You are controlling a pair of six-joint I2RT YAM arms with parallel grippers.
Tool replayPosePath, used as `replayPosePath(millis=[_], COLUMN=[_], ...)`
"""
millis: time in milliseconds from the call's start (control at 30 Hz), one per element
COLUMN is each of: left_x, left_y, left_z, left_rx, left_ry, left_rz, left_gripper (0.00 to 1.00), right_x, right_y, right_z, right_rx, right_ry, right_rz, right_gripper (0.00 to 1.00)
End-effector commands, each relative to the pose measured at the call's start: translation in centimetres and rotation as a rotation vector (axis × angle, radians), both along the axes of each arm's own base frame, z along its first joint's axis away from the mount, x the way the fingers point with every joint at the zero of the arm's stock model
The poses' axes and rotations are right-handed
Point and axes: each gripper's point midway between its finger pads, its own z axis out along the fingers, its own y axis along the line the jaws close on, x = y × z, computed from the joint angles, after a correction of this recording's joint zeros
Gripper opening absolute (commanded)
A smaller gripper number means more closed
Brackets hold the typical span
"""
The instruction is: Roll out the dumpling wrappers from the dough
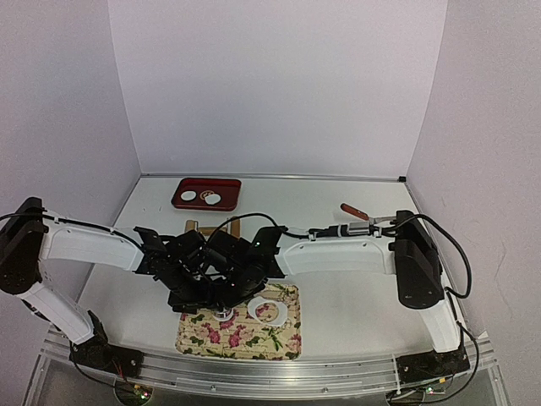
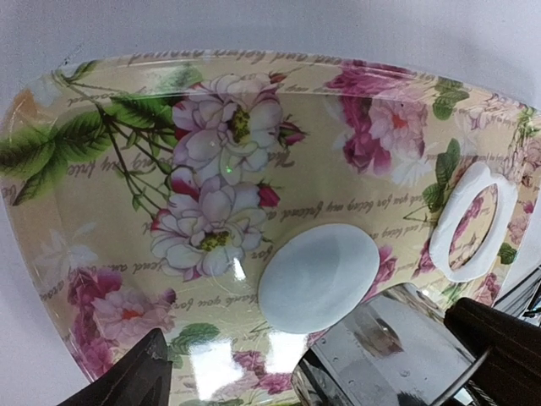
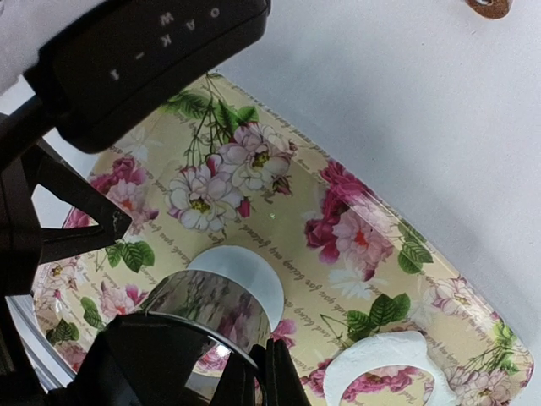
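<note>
Flowered tray [image 2: 110, 254] at near table edge, one round white wrapper [image 2: 317, 277] flat on it, just beside metal ring [image 3: 211, 309] pinched at its rim by tightly closed right gripper [image 3: 254, 376], left gripper [image 1: 201, 292] spread wide above, holed dough scrap [image 2: 473, 222] alongside, two more wrappers [image 1: 188, 197] on far red tray [image 1: 228, 184]

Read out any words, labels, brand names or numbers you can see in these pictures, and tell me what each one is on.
"OAK-1": white letters, upside down in the right wrist view, on the black camera housing.
Cursive script printed across the floral tray: too small and distorted to read.
No other text is visible.
</note>
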Motion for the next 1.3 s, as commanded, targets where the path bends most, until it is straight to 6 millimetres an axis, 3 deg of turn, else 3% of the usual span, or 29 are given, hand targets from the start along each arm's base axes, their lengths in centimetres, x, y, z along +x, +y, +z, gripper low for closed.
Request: replayPosePath(millis=[0,267,567,800,1033,1267], left_x=[1.1,1.1,-0.3,1.5,5.0,6.7], left_y=[0.4,-0.2,0.2,-0.1,1.2,4.2], left_z=[1.6,6.8,9.0,10.5,9.8,6.1], left_rx=[0.003,-0.21,-0.27,-0.318,-0.285,-0.199], left_ry=[-0.108,-0.237,-0.236,-0.211,-0.194,-0.13], left_rz=[-0.006,-0.01,-0.051,-0.056,-0.033,0.073], left_gripper=[0.72,0.78,0.79,0.82,0.83,0.84], right_x=[0.2,1.5,3.6,5.0,7.4,9.8], right_y=[0.8,-2.3,-4.0,-6.8,-13.2,-23.3], right_z=[2.7,1.7,2.9,4.6,6.0,4.6], right_rx=[0.033,-0.061,-0.064,-0.073,-0.103,-0.183], right_ry=[-0.048,-0.08,-0.097,-0.108,-0.097,-0.049], right_rz=[-0.033,-0.129,-0.184,-0.246,-0.377,-0.565], right_gripper=[0.0,0.0,0.0,0.0,0.0,0.0])
